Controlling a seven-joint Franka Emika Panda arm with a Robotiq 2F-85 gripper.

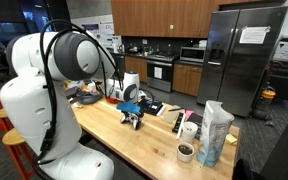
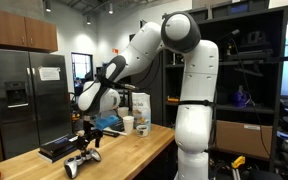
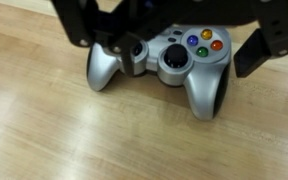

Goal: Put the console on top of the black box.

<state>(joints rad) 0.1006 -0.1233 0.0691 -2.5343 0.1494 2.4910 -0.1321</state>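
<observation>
Pincer (image 3: 174,42) spread wide, poised over the console (image 3: 169,70), with one finger (image 3: 84,30) over it and the other beside it. Console lies flat on the wooden counter (image 3: 54,135), near the black box (image 2: 59,149), not on it.

Kitchen: dark refrigerator (image 1: 242,55), wooden wall cabinets (image 1: 159,15), oven range (image 1: 160,70), butcher-block counter (image 1: 119,132).

Wooden counter (image 1: 134,142), tall black refrigerator (image 1: 242,55), pale bag (image 1: 216,130), white cup (image 1: 185,151)
</observation>
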